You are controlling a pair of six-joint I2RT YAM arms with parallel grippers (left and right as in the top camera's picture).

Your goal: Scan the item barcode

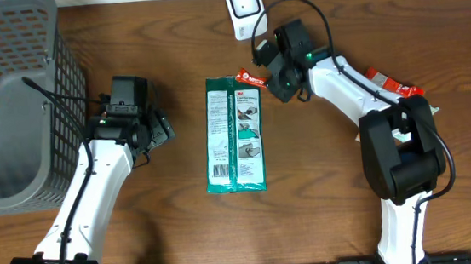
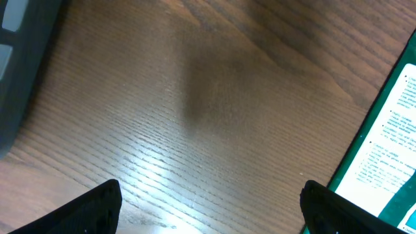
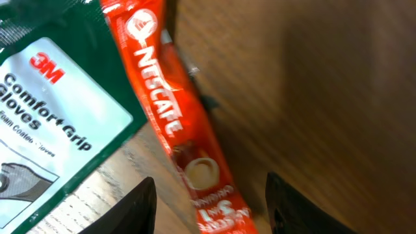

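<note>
Fingers [image 3: 140, 208] of the right gripper [image 3: 209, 187] stand apart and released, one at the lower left and one at the lower right of the wrist view. The red Nescafé sachet [image 3: 172, 123] runs between them, from the upper left of that frame down to the bottom centre. Its lower end lies in the gap with wood showing on either side, and neither pad visibly touches it. The sachet lies flat on the table [image 1: 167, 35]. Its upper part sits just beside, perhaps overlapping, the corner of the green-and-white 3M gloves pack [image 1: 236, 136].

From overhead, the sachet is in the upper centre of the frame, at the top right corner of the gloves pack and below the white scanner [image 1: 243, 7] at the top edge. The right arm rises from its base at the lower right, bends, and reaches up and left, its wrist tilted down over the sachet.

At the left, the left gripper [image 2: 209, 195] is spread wide over bare wood, holding nothing, with the edge of the gloves pack at the right of its view. That arm climbs from the lower left corner beside the grey basket [image 1: 10, 100]. A second red sachet [image 1: 390, 86] lies at the right, near the right arm.
</note>
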